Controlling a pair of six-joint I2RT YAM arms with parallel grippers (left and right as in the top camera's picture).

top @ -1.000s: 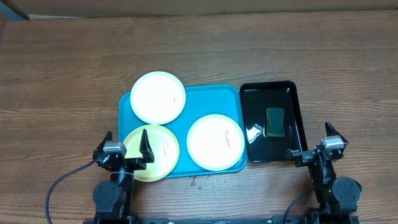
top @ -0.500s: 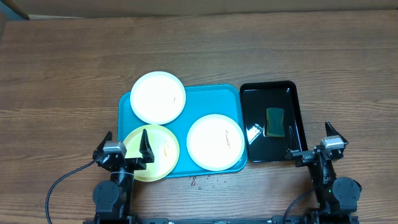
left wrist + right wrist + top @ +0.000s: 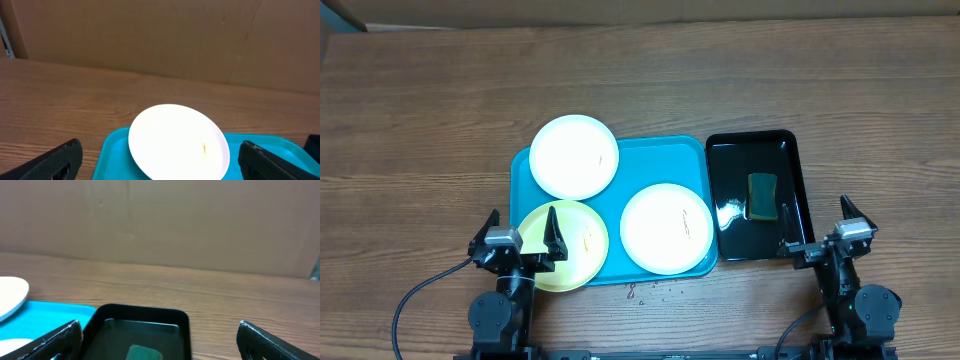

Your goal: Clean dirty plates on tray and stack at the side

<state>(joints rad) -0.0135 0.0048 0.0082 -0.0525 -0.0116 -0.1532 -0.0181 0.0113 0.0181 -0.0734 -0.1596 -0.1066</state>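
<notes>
The left tool [image 3: 522, 216] is spread wide and holds nothing; it hangs above the yellow plate [image 3: 578, 246]. The right tool [image 3: 816, 220] is likewise spread and empty, at the near right corner of the black tray [image 3: 752, 139]. Count: three plates, two trays, one sponge [image 3: 762, 194]. The yellow plate lies at the near left corner of the blue tray [image 3: 660, 160] and overhangs its rim. The far white plate [image 3: 574, 155] overhangs the far left corner. The near white plate [image 3: 666, 227] lies on the right half. Each plate carries faint reddish marks. The sponge lies in the black tray, just right of the blue one. The surface [image 3: 420, 120] is wood-grain brown, with dark specks [image 3: 642, 290] by the blue tray's near edge; a plain brown board [image 3: 200, 35] stands behind. Against the earlier frame, nothing has visibly moved.
</notes>
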